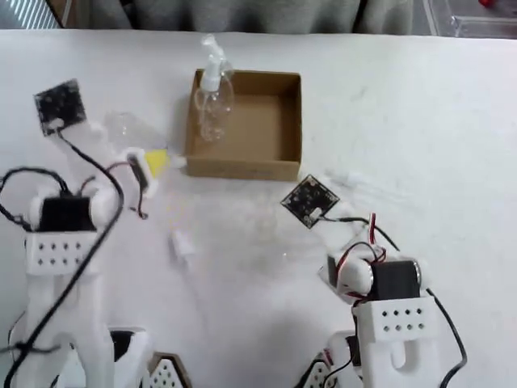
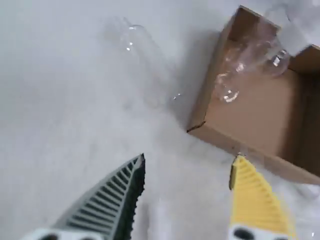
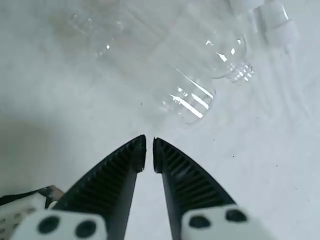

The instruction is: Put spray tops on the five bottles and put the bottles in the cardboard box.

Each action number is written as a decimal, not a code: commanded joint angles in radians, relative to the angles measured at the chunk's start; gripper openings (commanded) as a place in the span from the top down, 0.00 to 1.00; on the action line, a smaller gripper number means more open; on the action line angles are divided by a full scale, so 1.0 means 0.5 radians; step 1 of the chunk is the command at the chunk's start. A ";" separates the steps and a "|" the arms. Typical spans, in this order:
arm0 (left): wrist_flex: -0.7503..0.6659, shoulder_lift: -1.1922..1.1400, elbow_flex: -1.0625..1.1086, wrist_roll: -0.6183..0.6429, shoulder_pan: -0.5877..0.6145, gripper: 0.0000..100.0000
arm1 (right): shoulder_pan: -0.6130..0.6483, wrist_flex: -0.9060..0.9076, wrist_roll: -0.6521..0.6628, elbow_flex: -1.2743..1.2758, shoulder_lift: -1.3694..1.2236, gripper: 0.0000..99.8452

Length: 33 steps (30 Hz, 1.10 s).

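Observation:
The cardboard box (image 1: 271,121) stands at the middle back of the table. Inside it a clear bottle (image 1: 213,105) with a white spray top leans in one corner; the left wrist view shows this bottle (image 2: 250,57) too. My left gripper (image 2: 189,160) is open and holds nothing, just short of the box's corner (image 2: 200,125). Beyond it a clear bottle (image 2: 145,45) without a top lies on the table. My right gripper (image 3: 148,147) is shut on nothing. Close ahead of it lie clear topless bottles (image 3: 200,85), with white spray tops (image 3: 275,25) farther off.
A loose spray top (image 1: 179,242) lies on the table between the two arms. Cables run over both arm bases. A square speckled tag (image 1: 60,103) sits on the left arm, and another tag (image 1: 309,200) on the right arm.

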<state>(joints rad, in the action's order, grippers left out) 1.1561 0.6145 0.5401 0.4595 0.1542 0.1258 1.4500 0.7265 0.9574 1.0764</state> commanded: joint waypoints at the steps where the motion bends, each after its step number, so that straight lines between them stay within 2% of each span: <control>1: -0.034 -0.348 -0.365 0.120 0.084 0.73 | -0.005 -0.035 0.018 -0.012 -0.020 0.98; 9: -0.098 -1.039 -0.801 0.365 0.106 0.73 | -0.002 -0.250 0.018 0.224 -0.008 0.98; 19: -0.086 -1.788 -1.393 0.651 0.287 0.73 | -0.002 -0.422 0.018 0.396 -0.008 0.98; 33: -0.083 -2.503 -2.053 0.666 0.305 0.73 | 0.002 -0.419 0.015 0.417 -0.008 0.98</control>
<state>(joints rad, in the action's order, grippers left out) 1.1239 -0.6145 -0.3805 0.7818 0.2892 0.1258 1.2566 0.7250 1.1753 1.0733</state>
